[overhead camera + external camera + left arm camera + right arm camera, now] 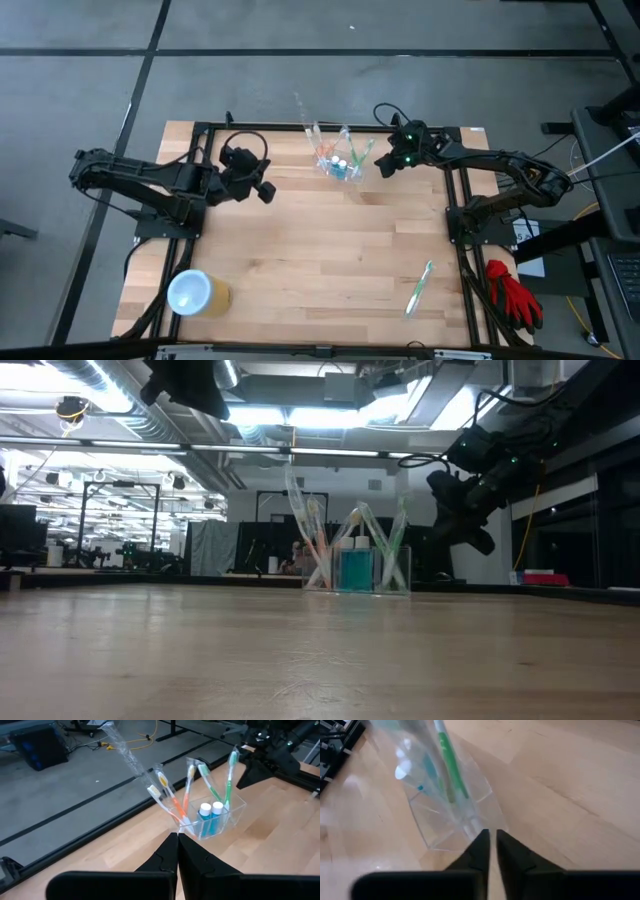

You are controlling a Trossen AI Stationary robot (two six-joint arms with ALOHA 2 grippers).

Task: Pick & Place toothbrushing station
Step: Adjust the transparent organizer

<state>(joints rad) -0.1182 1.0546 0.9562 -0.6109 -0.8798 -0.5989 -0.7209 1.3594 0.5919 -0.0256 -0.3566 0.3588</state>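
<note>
Toothbrushing station (340, 160) just beyond right gripper (384, 167), fingers nearly closed, empty; left gripper (268, 192) closed, apart.

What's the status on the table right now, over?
Left claw shut, empty, waiting left of toothbrushing station. Right claw nearly shut beside its right edge. Nothing in the way.

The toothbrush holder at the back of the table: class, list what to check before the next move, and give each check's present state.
1. Holder upright on the table: ok.
2. Brushes and blue tubes inside the holder: ok.
3. One brush lies loose near the table's front right: not ok if it belongs in the holder.
4. Right hand beside the holder, fingers nearly together and holding nothing: ok.
5. Left hand apart from the holder, fingers closed: ok.
6. Yellow cup far from the holder: ok.
</note>
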